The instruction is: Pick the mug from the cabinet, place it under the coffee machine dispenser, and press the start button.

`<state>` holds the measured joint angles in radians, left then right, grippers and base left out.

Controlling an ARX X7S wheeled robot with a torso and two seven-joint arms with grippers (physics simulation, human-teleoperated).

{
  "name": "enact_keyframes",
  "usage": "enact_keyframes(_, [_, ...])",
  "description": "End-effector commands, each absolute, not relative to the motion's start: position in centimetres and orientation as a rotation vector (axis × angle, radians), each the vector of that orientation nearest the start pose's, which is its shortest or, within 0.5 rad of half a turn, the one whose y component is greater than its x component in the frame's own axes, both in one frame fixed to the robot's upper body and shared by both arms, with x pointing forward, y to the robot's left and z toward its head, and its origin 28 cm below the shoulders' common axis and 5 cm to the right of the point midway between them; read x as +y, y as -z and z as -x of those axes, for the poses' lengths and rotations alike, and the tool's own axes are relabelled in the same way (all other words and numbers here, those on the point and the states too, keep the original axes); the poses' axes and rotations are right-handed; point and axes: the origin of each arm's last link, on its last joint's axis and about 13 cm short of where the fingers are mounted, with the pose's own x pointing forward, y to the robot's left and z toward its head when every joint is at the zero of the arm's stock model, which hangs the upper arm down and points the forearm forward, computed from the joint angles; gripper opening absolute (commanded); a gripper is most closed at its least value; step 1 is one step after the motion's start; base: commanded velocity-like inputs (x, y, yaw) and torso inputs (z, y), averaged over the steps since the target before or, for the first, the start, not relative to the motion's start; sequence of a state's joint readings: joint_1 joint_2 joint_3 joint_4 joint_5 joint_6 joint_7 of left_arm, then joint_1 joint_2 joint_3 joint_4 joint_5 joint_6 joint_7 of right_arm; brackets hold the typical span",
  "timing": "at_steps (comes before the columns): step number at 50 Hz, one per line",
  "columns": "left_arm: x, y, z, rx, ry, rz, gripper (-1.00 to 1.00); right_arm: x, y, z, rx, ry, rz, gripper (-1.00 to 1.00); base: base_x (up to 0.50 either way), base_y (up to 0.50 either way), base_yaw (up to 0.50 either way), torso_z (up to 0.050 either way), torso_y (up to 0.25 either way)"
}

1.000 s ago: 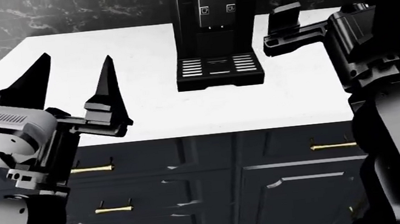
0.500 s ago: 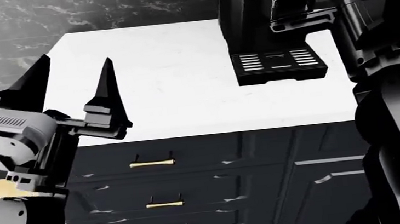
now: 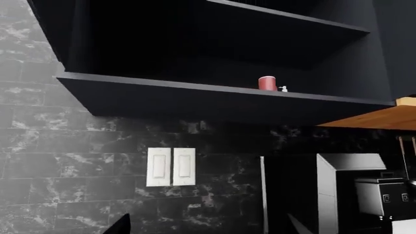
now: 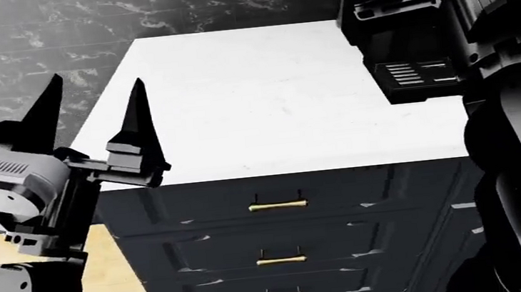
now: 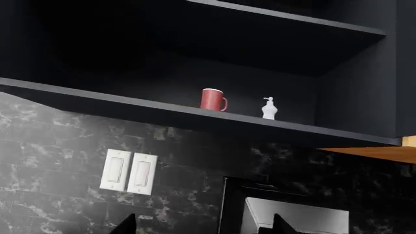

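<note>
We found small red mug [image 5: 212, 99] upright on open black cabinet shelf [image 5: 97, 100], high above both grippers. Left gripper [image 4: 94, 112] fingers spread wide, empty. Right gripper [image 4: 398, 5] state unclear; right looked nearer.

White countertop [image 4: 256, 103], dark drawers with brass handles [image 4: 276, 205], wall switches [image 5: 128, 171], white dispenser bottle [image 5: 268, 108]

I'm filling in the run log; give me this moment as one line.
phase: approach | mug: on open cabinet shelf beside white dispenser bottle | left gripper: open, empty | right gripper: unclear
</note>
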<state>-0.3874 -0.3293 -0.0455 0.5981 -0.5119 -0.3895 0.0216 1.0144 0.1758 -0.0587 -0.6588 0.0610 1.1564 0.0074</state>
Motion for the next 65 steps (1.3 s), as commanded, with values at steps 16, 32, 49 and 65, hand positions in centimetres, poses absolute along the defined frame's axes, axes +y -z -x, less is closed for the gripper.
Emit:
enact_keyframes(16, [24.5, -20.6, -20.8, -0.675, 0.227, 0.053, 1.00, -11.9, -45.5, -29.7, -0.642, 0.144, 0.257, 1.00, 0.00, 0.09, 0.00, 0.015, 0.010])
enact_keyframes(32, [23.8, -20.4, -20.7, -0.648, 0.331, 0.039, 1.00, -11.5, -54.5, -34.7, -0.562, 0.172, 0.157, 1.00, 0.00, 0.00, 0.00, 0.000, 0.000])
enact_keyframes(49, [23.7, -19.8, -21.0, -0.612, 0.343, 0.022, 1.00, -10.7, -54.1, -34.5, -0.430, 0.099, 0.114, 1.00, 0.00, 0.00, 0.00, 0.000, 0.000])
enact_keyframes(65, [23.6, -19.5, -20.8, -0.620, 0.342, 0.011, 1.00, -10.8, -54.9, -34.1, -0.492, 0.090, 0.121, 1.00, 0.05, 0.00, 0.00, 0.000, 0.000])
